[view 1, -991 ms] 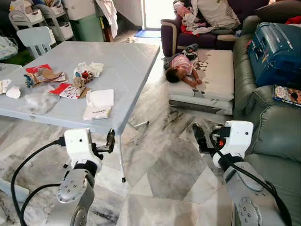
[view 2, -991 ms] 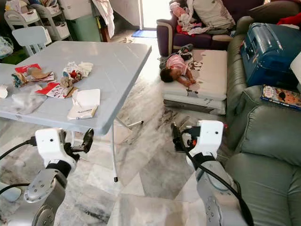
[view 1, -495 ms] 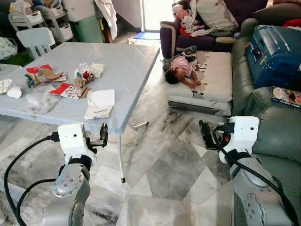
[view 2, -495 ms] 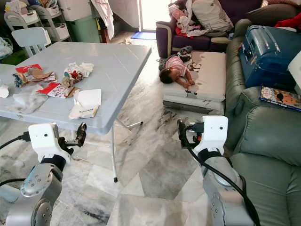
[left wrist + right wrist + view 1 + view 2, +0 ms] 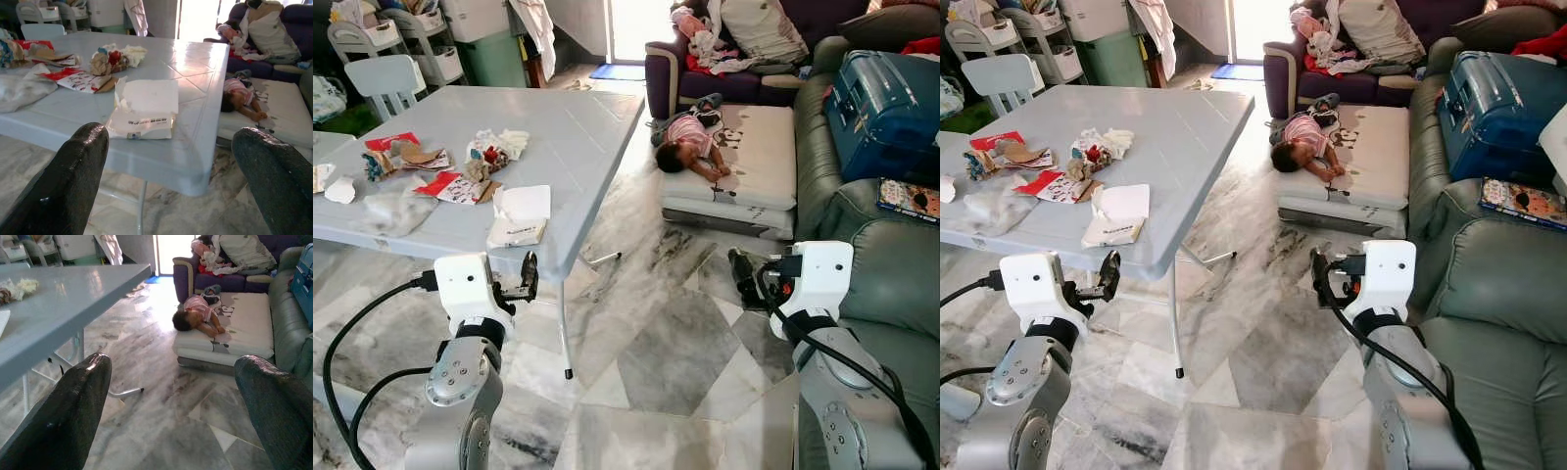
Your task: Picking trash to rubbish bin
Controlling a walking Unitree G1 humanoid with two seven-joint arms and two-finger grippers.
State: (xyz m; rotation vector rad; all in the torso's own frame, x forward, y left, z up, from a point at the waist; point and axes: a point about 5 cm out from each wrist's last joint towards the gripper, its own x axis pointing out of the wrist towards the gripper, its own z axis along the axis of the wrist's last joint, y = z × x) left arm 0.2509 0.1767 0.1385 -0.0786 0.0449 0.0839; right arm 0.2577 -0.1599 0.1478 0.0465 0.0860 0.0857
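Observation:
Trash lies on the grey plastic table (image 5: 587, 127): a flat white paper packet (image 5: 519, 216) near the front edge, crumpled wrappers (image 5: 490, 153), red wrappers (image 5: 398, 153) and a clear plastic bag (image 5: 394, 210) further left. My left gripper (image 5: 529, 271) hangs open just in front of the table's front edge, higher than its top. It points at the white packet (image 5: 144, 110), and its fingers (image 5: 80, 164) are spread with nothing between them. My right gripper (image 5: 744, 275) is open over the marble floor, right of the table, holding nothing.
A small child (image 5: 690, 145) lies asleep on a white mattress (image 5: 759, 162) on the floor ahead. A grey-green sofa (image 5: 891, 264) with a blue case (image 5: 886, 103) stands at the right. A white chair (image 5: 386, 78) and a green container (image 5: 494, 56) stand behind the table.
Over the second both grippers have risen a little, and the view has shifted slightly. In the last half second almost nothing has moved.

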